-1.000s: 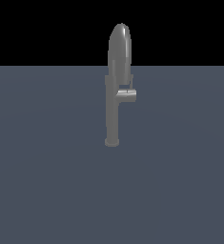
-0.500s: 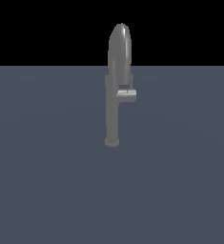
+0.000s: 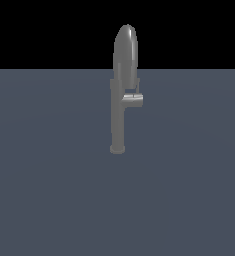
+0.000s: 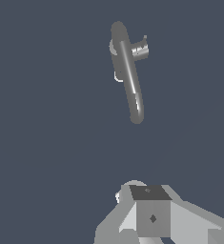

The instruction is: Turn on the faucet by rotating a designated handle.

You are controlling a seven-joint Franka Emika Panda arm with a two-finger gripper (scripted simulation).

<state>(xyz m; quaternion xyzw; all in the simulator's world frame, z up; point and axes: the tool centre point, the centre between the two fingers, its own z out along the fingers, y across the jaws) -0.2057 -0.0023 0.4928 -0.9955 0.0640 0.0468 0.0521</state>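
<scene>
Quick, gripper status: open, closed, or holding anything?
Gripper: cannot be told; only its body shows in the wrist view, fingertips unseen. It is apart from the faucet and the handle, and not in the exterior view.

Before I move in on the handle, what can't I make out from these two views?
- Hand: wrist view's bottom edge cuts off its fingers, so open or shut is unclear; absent from the exterior view.
- Handle lever: too thin in both views to read its angle.
- Faucet base: mostly hidden behind the spout in the wrist view.
</scene>
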